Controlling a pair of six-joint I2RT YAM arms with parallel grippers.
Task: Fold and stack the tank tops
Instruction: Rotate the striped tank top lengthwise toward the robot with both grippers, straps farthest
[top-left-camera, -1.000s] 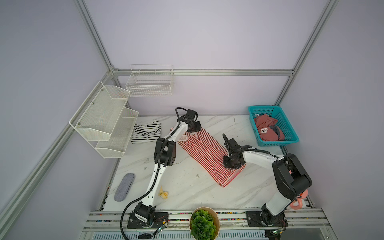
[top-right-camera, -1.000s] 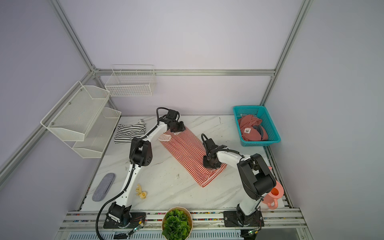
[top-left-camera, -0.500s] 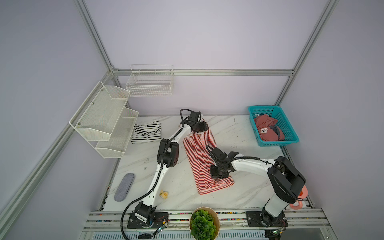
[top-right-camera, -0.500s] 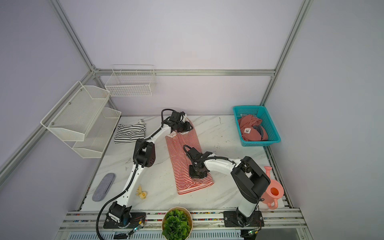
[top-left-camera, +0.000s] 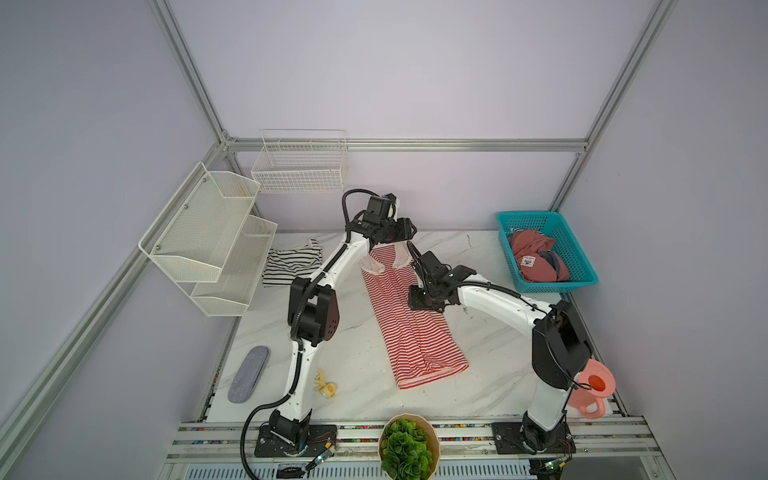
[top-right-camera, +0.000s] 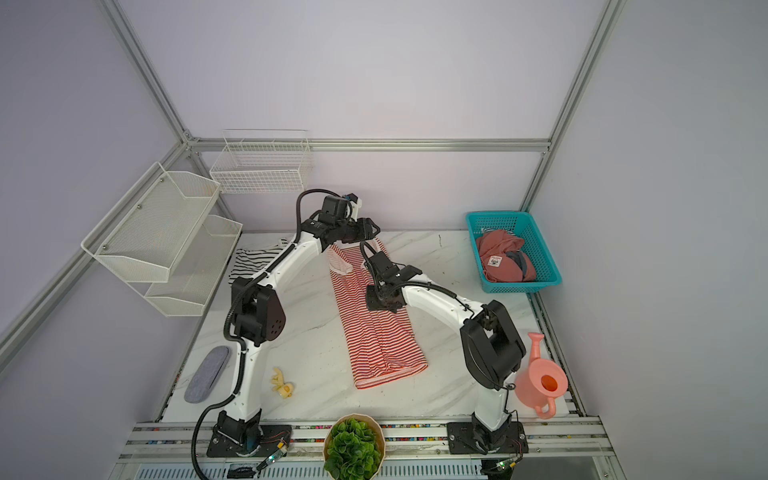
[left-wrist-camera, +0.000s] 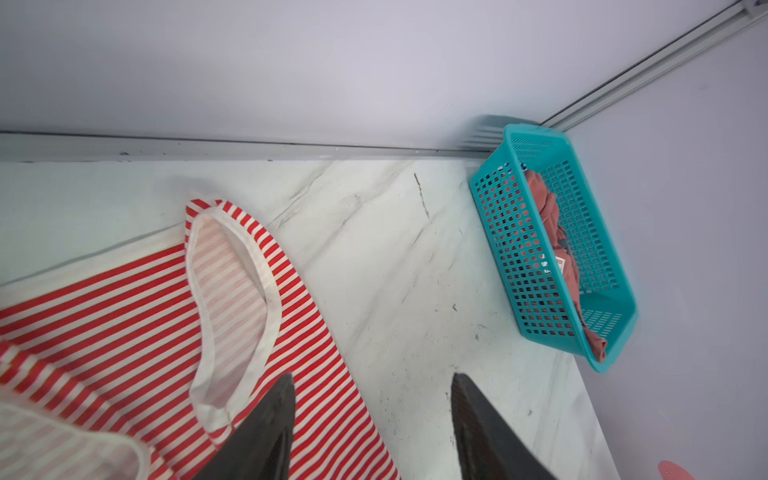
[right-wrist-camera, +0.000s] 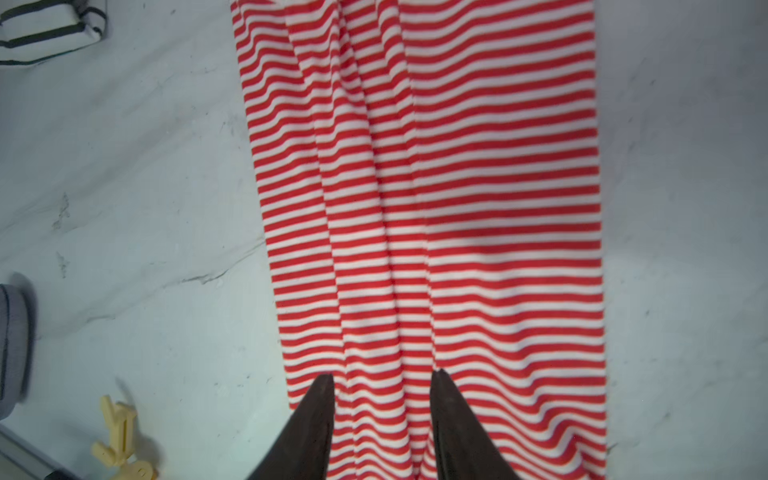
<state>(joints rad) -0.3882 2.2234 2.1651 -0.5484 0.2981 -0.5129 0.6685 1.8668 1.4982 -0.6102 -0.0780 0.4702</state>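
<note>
Red-and-white tank top (top-left-camera: 411, 328) lies flat mid-table, narrowed to a long strip, and its long axis is what we steer by. It runs far-to-near w/ straps (top-left-camera: 399, 253) at the far end and hem (top-left-camera: 432, 374) at the near end, slanting a bit right as it comes near. Left gripper (left-wrist-camera: 372, 386) hovers at the far end by the straps, jaws parted w/ nothing btw them: one finger over the striped edge, the other over bare table (left-wrist-camera: 415, 257). Right gripper (right-wrist-camera: 382, 386) sits over the strip's middle, about on its ctr line, jaws also apart, cloth lying flat beneath and not pinched as far as we see. So the hem lies nearward of both tools, w/ the right gripper the closer one. We judge the next fold goes across the long axis, i.e. straps brought down toward the hem. Black-and-white tank top (top-left-camera: 293, 262) lies far left, nearer the left gripper, so stacking prob. falls to that side.
</note>
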